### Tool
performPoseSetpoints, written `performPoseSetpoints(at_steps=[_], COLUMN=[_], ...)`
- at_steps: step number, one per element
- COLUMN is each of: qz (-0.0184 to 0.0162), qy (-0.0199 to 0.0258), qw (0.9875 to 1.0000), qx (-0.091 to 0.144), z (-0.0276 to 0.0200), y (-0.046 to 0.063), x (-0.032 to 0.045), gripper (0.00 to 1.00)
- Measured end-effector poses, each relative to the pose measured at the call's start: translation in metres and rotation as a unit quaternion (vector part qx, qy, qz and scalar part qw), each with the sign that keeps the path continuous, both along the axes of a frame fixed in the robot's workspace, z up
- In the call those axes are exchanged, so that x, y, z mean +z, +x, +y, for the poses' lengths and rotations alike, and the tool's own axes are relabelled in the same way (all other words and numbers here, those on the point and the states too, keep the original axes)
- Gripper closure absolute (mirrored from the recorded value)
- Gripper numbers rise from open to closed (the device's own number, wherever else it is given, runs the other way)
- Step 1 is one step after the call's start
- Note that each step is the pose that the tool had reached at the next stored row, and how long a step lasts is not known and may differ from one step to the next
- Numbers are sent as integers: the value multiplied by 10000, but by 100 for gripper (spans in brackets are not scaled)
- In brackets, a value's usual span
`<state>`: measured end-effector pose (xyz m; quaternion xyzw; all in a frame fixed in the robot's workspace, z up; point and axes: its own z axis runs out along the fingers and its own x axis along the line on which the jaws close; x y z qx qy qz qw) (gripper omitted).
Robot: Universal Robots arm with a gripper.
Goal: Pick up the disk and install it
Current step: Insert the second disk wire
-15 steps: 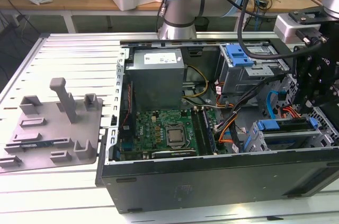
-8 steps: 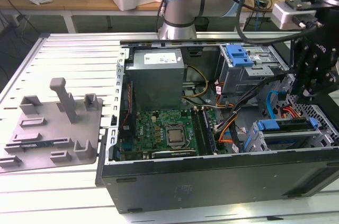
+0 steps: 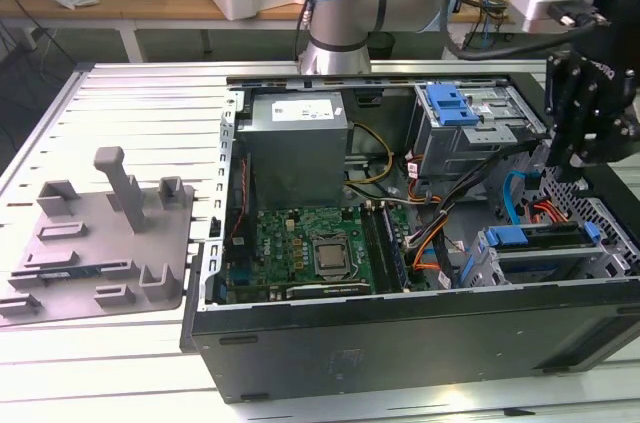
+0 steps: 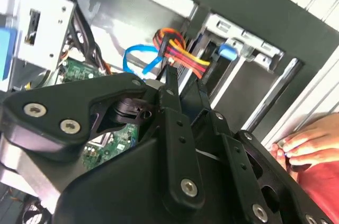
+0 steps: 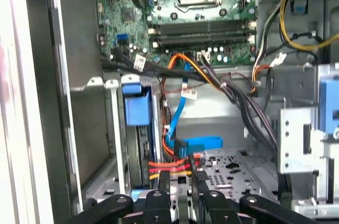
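My gripper (image 3: 578, 158) over the open computer case's (image 3: 400, 343) right end in the exterior view, fingers (image 5: 197, 181) nearly together with nothing between them, the disk (image 3: 545, 243) seated in the drive bay just beneath me

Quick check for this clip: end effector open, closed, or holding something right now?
End effector: partly open, fingers slightly apart with nothing visibly between them, low inside the open black metal computer case, beside the red, orange and yellow cable bundle.

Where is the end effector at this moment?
At the exterior view's right, the end effector hangs over the open computer case's end, just above the blue drive carrier in its bay.
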<state>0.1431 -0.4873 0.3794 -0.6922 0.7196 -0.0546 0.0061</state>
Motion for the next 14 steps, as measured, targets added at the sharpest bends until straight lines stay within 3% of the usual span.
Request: performPoseSetpoints(at_steps=[3,7,11,12,14], qz=[0,0,0,0,6], qy=[0,-5,-24,-57,-169], qw=[10000,10000,10000,10000,9999], qx=[-1,0,0,-1,0], z=[0,10,103,114,115], y=[-109,-154,-155,-154,-144], x=[0,-3,-9,-13,-13], gripper=[70,70,70,70,70])
